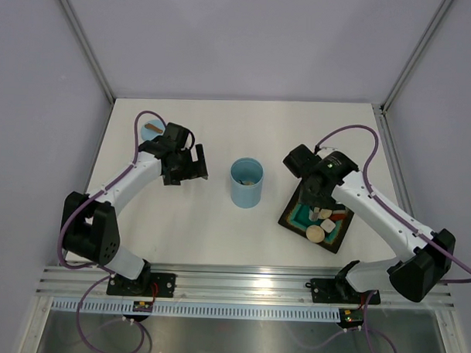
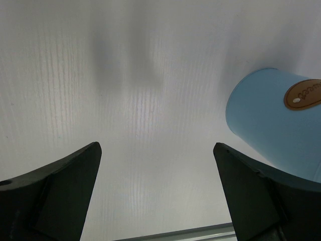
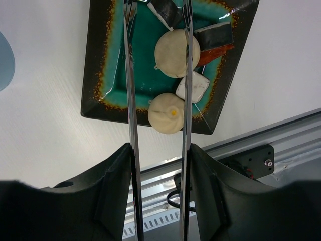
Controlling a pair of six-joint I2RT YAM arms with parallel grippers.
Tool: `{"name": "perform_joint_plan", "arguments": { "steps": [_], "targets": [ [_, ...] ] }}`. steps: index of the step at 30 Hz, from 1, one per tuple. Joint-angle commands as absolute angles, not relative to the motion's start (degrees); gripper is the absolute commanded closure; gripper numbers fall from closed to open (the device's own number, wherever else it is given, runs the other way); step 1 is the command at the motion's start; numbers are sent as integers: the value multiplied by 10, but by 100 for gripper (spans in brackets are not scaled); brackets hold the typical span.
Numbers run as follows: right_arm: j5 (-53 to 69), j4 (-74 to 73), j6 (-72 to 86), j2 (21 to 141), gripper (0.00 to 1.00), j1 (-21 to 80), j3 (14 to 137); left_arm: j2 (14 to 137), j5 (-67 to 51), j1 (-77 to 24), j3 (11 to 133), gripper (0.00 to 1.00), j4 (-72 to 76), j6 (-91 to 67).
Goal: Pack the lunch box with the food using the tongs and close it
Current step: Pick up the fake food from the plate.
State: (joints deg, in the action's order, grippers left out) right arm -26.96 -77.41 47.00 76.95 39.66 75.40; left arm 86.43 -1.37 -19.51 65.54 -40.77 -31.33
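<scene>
Your right gripper [image 3: 159, 150] clasps tongs [image 3: 129, 90], prongs parted, lengthwise across plate [image 3: 94, 60] over food [image 3: 173, 52]. Lunch box [image 1: 246, 182] lies leftward. Left gripper [image 2: 158, 191] agape, empty.

Shiny metal tongs [image 3: 130, 100], glossy glazed plate [image 3: 94, 60], matt plastic lunch box [image 2: 266, 125].

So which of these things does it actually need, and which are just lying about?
Needed: lunch box, food, tongs in the right tool, small blue disc (probably the lid).
Just there: plate under the food, metal rail.
</scene>
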Motion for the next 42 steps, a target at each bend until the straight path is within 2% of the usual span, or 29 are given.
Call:
{"name": "perform_joint_plan", "arguments": {
  "steps": [1,13,27,42],
  "targets": [
    [-294,-911,462,773,45,386,757,869,-25,-192,671,1,-388,-306],
    [-267,-852,425,789,41,353,726,874,-25,-192,668,1,-387,-308],
    [-214,-798,393,785,44,352,724,869,-21,-193,664,1,-388,-311],
    [-225,-780,372,795,43,348,707,871,-18,-192,660,1,-388,-313]
  ]
}}
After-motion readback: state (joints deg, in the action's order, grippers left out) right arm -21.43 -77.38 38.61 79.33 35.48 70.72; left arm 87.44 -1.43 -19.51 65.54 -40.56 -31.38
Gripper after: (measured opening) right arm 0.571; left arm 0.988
